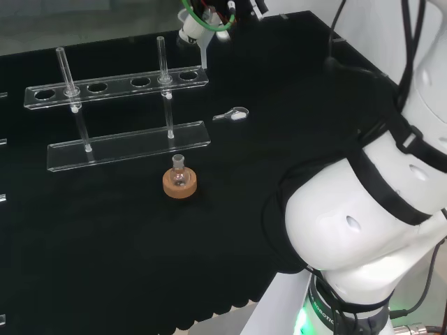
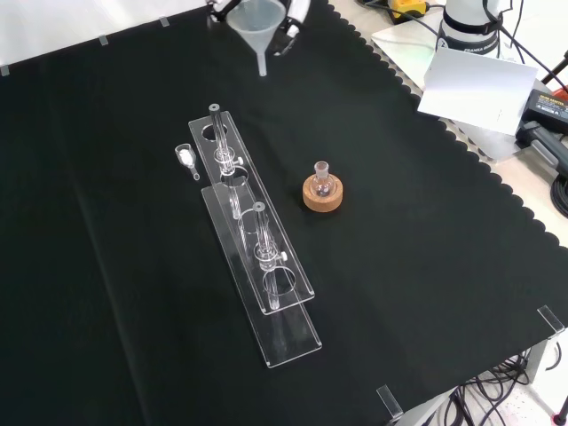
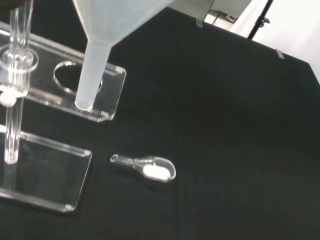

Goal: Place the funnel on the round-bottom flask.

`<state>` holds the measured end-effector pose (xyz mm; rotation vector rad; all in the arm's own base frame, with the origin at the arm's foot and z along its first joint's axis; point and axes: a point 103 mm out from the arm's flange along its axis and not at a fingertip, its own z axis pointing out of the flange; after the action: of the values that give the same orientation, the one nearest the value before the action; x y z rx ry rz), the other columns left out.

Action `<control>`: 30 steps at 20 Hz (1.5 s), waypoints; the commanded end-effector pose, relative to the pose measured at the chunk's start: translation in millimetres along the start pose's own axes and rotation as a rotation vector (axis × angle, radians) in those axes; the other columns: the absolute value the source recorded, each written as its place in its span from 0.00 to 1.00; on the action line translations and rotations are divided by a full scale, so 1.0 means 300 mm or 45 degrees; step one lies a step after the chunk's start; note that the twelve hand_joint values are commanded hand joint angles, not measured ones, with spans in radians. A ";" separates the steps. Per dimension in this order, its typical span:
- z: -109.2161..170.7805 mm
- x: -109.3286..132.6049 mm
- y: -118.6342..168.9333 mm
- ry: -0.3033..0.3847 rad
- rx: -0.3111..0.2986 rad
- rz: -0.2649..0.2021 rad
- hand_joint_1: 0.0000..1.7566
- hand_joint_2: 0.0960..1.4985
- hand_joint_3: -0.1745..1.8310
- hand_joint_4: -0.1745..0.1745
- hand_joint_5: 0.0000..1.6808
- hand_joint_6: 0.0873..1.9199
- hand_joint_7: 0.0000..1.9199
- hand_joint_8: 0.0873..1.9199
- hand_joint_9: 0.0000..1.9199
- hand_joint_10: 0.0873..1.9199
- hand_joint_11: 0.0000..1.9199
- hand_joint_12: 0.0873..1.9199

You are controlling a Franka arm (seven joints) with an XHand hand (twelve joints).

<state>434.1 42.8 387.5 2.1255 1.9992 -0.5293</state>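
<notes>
One translucent white plastic funnel [image 2: 258,25] hangs high over the black surface [image 2: 426,231], well apart from the small round-bottom glass flask [image 2: 321,180] on its cork ring [image 2: 322,197]; the fingers are closed on the funnel, so carry it upright and lower the stem straight into the neck.

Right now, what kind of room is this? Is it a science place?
Probably a lab bench set up for robot tests. A clear test tube rack, a small round-bottom flask on a cork ring, and a funnel held by the hand point to that.
</notes>
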 end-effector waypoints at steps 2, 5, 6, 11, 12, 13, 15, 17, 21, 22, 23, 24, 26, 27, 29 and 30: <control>0.039 0.037 -0.112 -0.008 0.015 0.004 0.45 0.53 0.31 0.40 0.49 0.34 0.51 0.36 0.68 0.18 0.42 0.56; 0.056 0.066 -0.141 0.002 0.026 0.012 0.45 0.53 0.31 0.40 0.49 0.34 0.51 0.36 0.68 0.17 0.42 0.55; 0.063 0.072 -0.150 0.008 0.028 0.012 0.45 0.53 0.31 0.40 0.49 0.34 0.51 0.36 0.68 0.17 0.42 0.55; 0.099 0.134 -0.190 0.025 0.019 -0.003 0.45 0.53 0.31 0.39 0.49 0.34 0.51 0.36 0.68 0.17 0.43 0.55; 0.110 0.142 -0.195 0.027 0.016 -0.012 0.45 0.53 0.31 0.39 0.49 0.34 0.51 0.36 0.68 0.17 0.43 0.55; 0.117 0.157 -0.199 0.026 0.014 -0.018 0.45 0.53 0.31 0.39 0.49 0.34 0.51 0.36 0.68 0.17 0.43 0.55; 0.144 0.108 -0.196 0.065 0.020 -0.040 0.45 0.53 0.31 0.39 0.49 0.34 0.51 0.36 0.68 0.17 0.43 0.55; 0.158 0.088 -0.194 0.073 0.012 -0.038 0.45 0.53 0.31 0.39 0.49 0.34 0.51 0.36 0.68 0.17 0.43 0.55; 0.176 0.138 -0.199 0.049 -0.004 -0.039 0.45 0.53 0.32 0.39 0.49 0.34 0.51 0.36 0.67 0.17 0.43 0.55; 0.187 0.172 -0.202 0.042 -0.005 -0.046 0.45 0.53 0.32 0.39 0.49 0.34 0.51 0.36 0.67 0.17 0.43 0.55; 0.201 0.208 -0.204 0.039 -0.003 -0.054 0.45 0.53 0.32 0.38 0.49 0.34 0.51 0.36 0.67 0.16 0.43 0.55; 0.219 0.245 -0.205 0.034 0.000 -0.062 0.45 0.53 0.32 0.38 0.49 0.34 0.51 0.36 0.67 0.16 0.43 0.55; 0.244 0.307 -0.205 0.011 0.018 -0.049 0.45 0.54 0.32 0.38 0.49 0.34 0.50 0.36 0.66 0.16 0.43 0.55; 0.257 0.326 -0.204 -0.008 0.027 -0.031 0.45 0.54 0.32 0.38 0.49 0.34 0.50 0.36 0.66 0.16 0.43 0.55; 0.263 0.376 -0.205 -0.015 0.023 -0.035 0.45 0.54 0.32 0.37 0.49 0.34 0.50 0.36 0.66 0.16 0.43 0.55; 0.268 0.391 -0.204 -0.006 0.022 -0.041 0.45 0.54 0.32 0.37 0.49 0.34 0.50 0.36 0.66 0.16 0.43 0.55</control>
<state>369.9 85.9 310.8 2.1250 2.0416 -0.5372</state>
